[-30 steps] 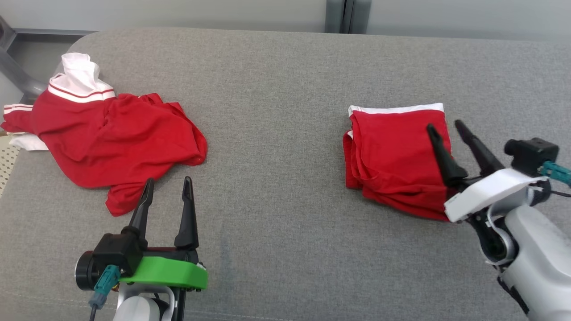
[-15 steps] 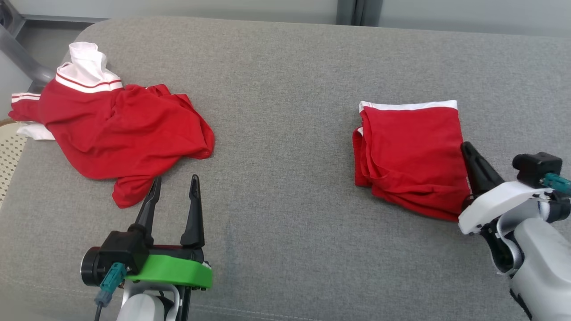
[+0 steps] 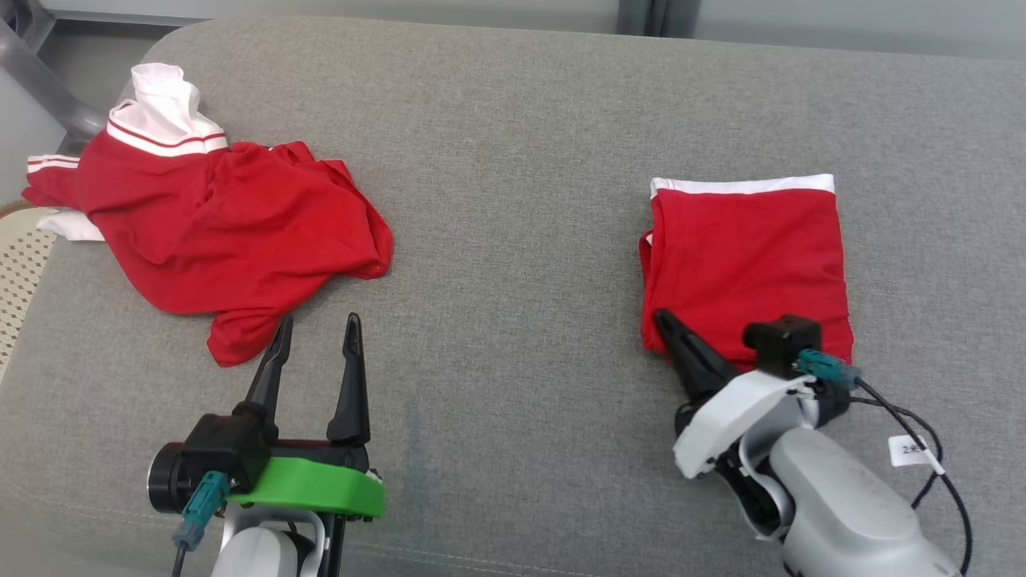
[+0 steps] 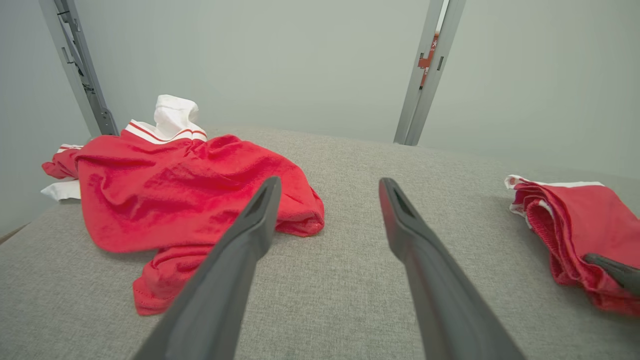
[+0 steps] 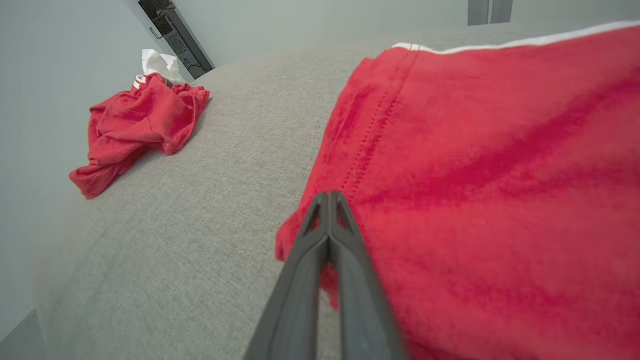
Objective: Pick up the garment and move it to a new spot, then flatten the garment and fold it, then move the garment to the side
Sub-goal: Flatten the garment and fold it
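Observation:
A folded red garment (image 3: 745, 256) with a white band along its far edge lies on the right of the grey cushion (image 3: 513, 160); it also shows in the left wrist view (image 4: 580, 225) and the right wrist view (image 5: 500, 175). My right gripper (image 3: 661, 315) is shut, its tips (image 5: 330, 195) lying over the fold's near left corner, with no fabric visible between them. A crumpled red and white garment (image 3: 224, 232) lies at the left (image 4: 175, 195) (image 5: 135, 125). My left gripper (image 3: 318, 320) stands open just short of its near tip (image 4: 330, 182), holding nothing.
A cream perforated surface (image 3: 16, 264) shows past the cushion's left edge. Grey metal posts (image 4: 425, 75) rise against the pale wall behind. Bare grey cushion stretches between the two garments and along the near edge.
The right gripper has shut and swung from the folded garment's right edge to its near left corner. The left gripper has stayed open in place. The head camera shifted slightly.

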